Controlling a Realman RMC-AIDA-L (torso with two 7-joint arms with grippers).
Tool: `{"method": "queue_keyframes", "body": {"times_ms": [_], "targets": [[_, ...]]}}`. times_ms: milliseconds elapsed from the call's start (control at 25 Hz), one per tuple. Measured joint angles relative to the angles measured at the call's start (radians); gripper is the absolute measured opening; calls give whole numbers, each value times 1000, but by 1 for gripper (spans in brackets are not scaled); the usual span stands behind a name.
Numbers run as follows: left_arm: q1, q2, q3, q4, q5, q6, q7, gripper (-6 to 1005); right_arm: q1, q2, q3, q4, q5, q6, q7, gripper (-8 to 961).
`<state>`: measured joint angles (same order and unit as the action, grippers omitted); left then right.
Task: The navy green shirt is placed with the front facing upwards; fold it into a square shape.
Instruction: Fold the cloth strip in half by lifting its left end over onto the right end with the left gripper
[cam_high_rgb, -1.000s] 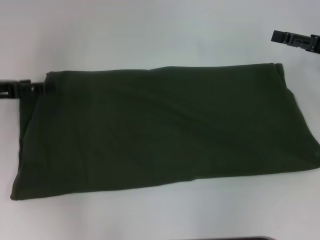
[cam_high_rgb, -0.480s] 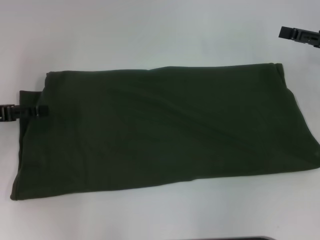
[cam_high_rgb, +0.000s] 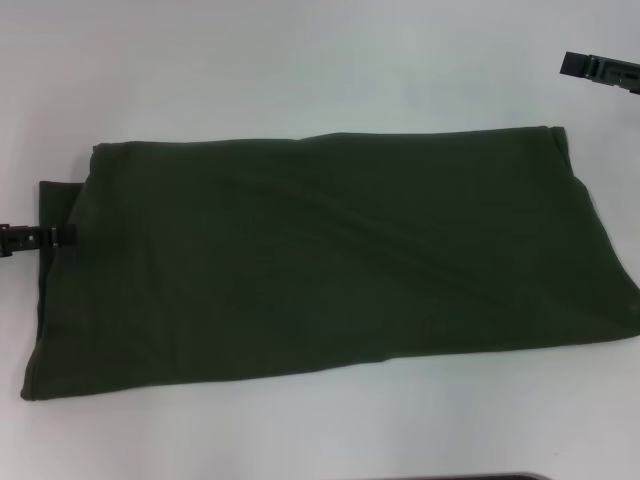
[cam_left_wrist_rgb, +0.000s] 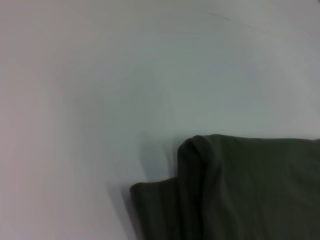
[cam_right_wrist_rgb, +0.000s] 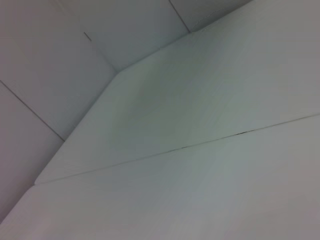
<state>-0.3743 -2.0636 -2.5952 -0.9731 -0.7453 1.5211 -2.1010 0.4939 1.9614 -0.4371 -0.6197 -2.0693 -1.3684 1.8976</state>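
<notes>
The navy green shirt (cam_high_rgb: 320, 260) lies flat on the white table (cam_high_rgb: 300, 70) as a long folded band running left to right, plain green side up, no lettering showing. My left gripper (cam_high_rgb: 55, 238) sits at the band's left end, over a lower layer that sticks out there. A folded corner of the shirt (cam_left_wrist_rgb: 240, 190) shows in the left wrist view, lying on the table with nothing holding it. My right gripper (cam_high_rgb: 585, 66) hovers at the far right, beyond the shirt's far right corner and apart from the cloth.
White table surface (cam_high_rgb: 320, 430) surrounds the shirt on every side. A thin dark strip (cam_high_rgb: 460, 477) shows at the near edge of the head view. The right wrist view shows only white table panels (cam_right_wrist_rgb: 200, 190) and a seam.
My left gripper has moved from the shirt's far left corner toward me along the left end and drawn back leftward. The right gripper shifted slightly right. The shirt has not moved.
</notes>
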Motion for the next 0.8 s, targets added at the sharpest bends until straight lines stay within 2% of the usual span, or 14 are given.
{"method": "queue_keyframes", "body": {"times_ms": [800], "targets": [[-39,4,8,35,68,-39,-28,907,0,4,21,0,0,2,0,923]]}}
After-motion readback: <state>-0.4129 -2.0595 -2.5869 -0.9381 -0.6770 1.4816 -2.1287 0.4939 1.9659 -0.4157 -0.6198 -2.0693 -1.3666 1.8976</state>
